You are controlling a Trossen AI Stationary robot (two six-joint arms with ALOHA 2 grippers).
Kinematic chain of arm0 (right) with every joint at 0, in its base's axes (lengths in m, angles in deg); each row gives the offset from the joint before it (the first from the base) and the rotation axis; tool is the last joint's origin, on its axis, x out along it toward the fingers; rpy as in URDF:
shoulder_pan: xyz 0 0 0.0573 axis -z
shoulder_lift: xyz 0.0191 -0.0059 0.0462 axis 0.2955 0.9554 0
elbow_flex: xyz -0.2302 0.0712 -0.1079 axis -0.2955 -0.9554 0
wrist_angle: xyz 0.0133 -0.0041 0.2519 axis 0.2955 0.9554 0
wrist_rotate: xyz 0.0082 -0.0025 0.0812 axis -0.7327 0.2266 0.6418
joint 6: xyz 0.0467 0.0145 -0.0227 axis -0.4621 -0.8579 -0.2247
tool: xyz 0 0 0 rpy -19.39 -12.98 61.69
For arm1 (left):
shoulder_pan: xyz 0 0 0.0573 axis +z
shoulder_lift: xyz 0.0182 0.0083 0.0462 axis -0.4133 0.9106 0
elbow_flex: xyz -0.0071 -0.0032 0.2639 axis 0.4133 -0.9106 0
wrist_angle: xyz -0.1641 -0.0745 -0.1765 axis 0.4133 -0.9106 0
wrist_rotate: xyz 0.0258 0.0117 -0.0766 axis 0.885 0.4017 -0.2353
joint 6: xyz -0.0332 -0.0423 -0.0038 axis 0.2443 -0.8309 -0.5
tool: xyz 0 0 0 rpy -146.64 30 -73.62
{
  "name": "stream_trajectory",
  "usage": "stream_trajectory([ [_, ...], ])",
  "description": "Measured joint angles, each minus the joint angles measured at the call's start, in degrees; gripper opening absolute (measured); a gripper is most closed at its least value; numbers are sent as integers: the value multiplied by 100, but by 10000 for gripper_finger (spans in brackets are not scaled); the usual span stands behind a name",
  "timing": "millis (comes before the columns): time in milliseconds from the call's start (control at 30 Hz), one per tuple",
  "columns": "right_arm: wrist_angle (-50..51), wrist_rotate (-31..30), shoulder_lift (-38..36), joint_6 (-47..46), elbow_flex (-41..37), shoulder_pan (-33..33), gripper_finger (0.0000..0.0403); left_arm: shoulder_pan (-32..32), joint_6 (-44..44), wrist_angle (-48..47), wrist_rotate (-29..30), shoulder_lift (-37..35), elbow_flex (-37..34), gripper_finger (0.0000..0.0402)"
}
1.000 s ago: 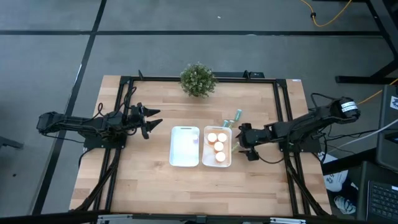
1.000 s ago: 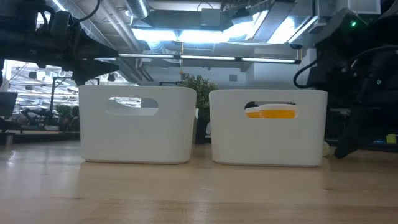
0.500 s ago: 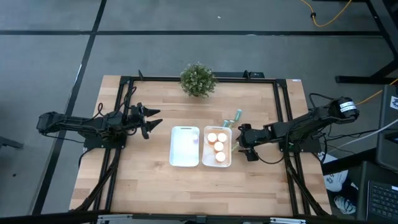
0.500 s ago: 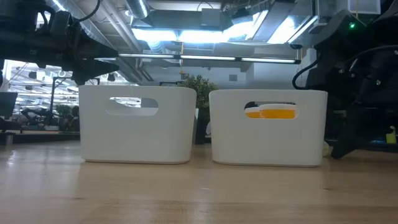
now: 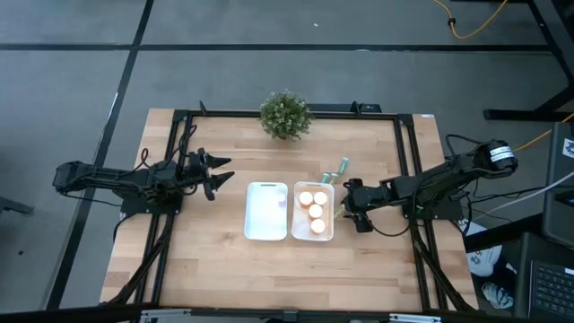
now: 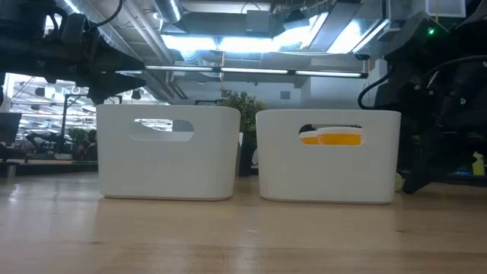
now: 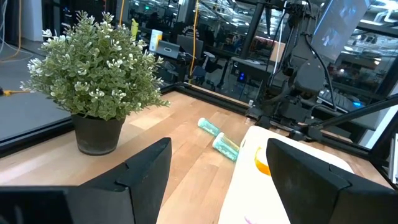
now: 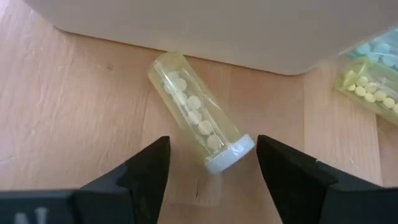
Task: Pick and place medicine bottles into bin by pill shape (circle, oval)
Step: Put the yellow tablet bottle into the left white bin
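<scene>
Fingers (image 8: 146, 171) of the right gripper (image 8: 211, 165) had narrowed around a pale yellow pill bottle (image 8: 199, 118) lying on the tabletop (image 8: 68, 112) beside the right bin (image 5: 314, 212), not yet pinching it. Pickup looked imminent. Left gripper (image 5: 218, 174) waited, fingers spread.

Your two arms are basically all black, slim jointed tubes with chunkier housings at the joints. The left arm (image 5: 126, 178) has thin dark cables looping off its wrist end. The right arm (image 5: 430, 187) carries a pale grey ring or cap on its far joint, and a black cable curls off near its base. Each one ends in two flat, matte black fingers (image 8: 292, 180) with angular, wedge-like faces. You can also spot a small green light on the dark housing of the right-hand arm in the low view.
</scene>
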State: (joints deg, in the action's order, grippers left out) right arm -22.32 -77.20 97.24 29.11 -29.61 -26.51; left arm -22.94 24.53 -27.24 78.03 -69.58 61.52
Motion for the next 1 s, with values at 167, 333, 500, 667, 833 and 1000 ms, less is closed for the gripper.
stream_trajectory([
  [167, 75, 4, 0, -338, 0, -4, 193, 0, 2, -1, 0, 1, 1, 255],
  [333, 85, 8, 0, -417, 0, -24, 145, 0, 2, -1, 0, 1, 1, 255],
  [500, 86, -2, 0, -418, 0, -141, 104, 0, 1, -1, 0, 0, 0, 255],
  [667, 129, -26, 0, -627, 0, -281, 70, 0, 1, -2, 0, 1, 1, 255],
  [833, 246, -54, -2, -1056, 14, -412, 46, 0, 2, 0, 1, 2, 1, 255],
  [1000, 388, 116, -13, -1791, 24, -493, 43, 0, 0, -1, 1, 1, 0, 255],
])
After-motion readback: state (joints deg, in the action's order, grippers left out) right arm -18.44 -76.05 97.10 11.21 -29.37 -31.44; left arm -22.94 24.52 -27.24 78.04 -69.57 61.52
